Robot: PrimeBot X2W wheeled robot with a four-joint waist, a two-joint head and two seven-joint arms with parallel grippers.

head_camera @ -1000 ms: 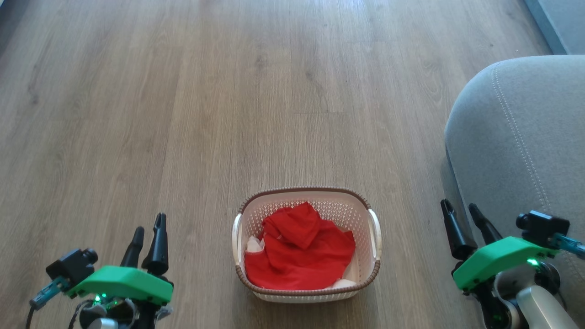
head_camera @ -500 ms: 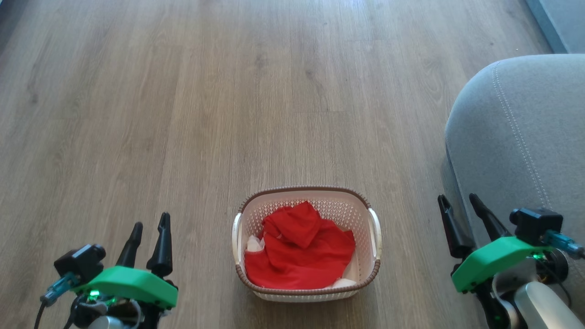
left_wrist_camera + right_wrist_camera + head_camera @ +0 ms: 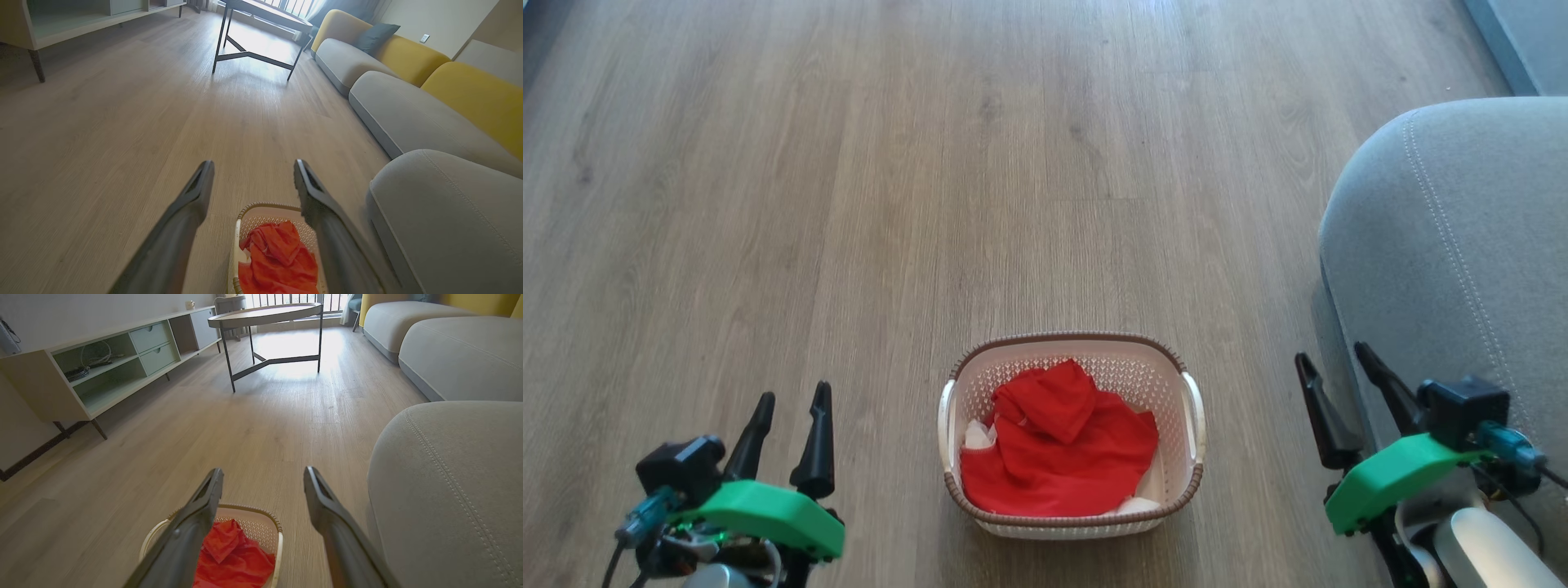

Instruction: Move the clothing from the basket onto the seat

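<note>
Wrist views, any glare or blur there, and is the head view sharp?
Left wrist view: sun glare washes out the floor under the table; near fingers soft. Right wrist view: same glare, fingers blurred. Head view: even light, the clothing sharp.

Clothing (image 3: 1058, 449): red, crumpled, inside cream perforated basket (image 3: 1190, 408), upright on floor; grey stitched seat (image 3: 1454, 253) to its right.

Home living room: sofa (image 3: 408, 118), coffee table (image 3: 265, 312), media cabinet (image 3: 102, 371), wood floor (image 3: 931, 163).

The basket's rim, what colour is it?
The rim is brown, best seen in the head view.
</note>
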